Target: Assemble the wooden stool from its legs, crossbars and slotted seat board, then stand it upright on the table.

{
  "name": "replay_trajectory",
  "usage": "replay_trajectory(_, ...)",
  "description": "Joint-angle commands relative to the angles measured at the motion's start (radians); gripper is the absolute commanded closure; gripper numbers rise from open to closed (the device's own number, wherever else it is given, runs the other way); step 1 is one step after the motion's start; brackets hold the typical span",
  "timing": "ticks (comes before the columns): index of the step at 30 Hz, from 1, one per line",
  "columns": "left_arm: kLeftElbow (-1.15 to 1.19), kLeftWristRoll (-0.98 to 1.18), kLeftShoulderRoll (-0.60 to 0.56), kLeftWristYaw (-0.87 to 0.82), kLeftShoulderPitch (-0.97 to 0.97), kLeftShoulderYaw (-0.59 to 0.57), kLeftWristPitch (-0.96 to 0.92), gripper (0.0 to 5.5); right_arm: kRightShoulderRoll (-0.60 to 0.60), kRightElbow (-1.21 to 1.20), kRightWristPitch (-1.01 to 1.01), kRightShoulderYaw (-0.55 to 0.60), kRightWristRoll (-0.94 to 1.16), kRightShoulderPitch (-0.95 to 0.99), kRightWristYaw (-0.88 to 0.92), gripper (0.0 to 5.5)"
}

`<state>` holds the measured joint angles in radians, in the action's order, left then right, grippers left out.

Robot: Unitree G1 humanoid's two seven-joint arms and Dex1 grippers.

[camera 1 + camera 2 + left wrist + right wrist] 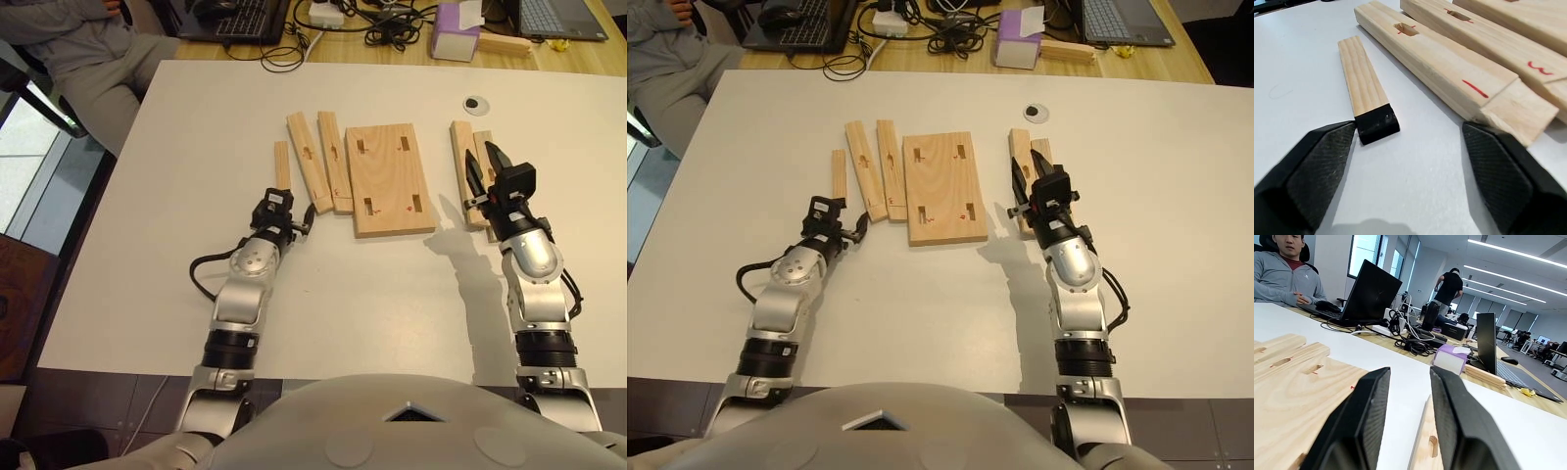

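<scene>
You see bare pale wood, grain visible, in the seat board (392,178) and the 2 legs (309,162) left of it; the crossbar (1361,73) has a matt black tip. Table (196,147): smooth matt white. Pads (1317,171) of the left gripper (1409,129): black, finely knurled.

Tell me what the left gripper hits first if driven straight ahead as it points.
Probably the short crossbar: its black end lies at one finger of the left gripper, jaws open. The end of the numbered leg lies just before the other; depth unclear.
</scene>
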<state>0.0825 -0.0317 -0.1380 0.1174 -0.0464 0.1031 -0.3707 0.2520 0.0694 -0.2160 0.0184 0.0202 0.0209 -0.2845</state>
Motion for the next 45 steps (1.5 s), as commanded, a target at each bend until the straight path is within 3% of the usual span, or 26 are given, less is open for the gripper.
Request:
replay_trajectory(1,0.093,-0.016,0.005,-0.036,0.01,-0.021,-0.015,1.46,0.004,0.016,-0.012,-0.002,-0.005,0.029,-0.002,4.03)
replay_trajectory(15,0.374,0.059,0.02,-0.044,-0.069,-0.134,0.036,1.46,-0.008,0.055,-0.042,-0.013,-0.02,0.071,0.008,4.03)
replay_trajectory(32,0.499,0.111,-0.04,0.049,-0.047,-0.189,0.086,4.17,-0.02,0.054,-0.06,-0.01,-0.026,0.072,0.049,4.03)
replay_trajectory(45,0.186,0.141,-0.022,0.047,-0.071,-0.199,0.117,4.21,-0.006,0.129,-0.085,0.002,-0.018,0.143,0.051,4.03)
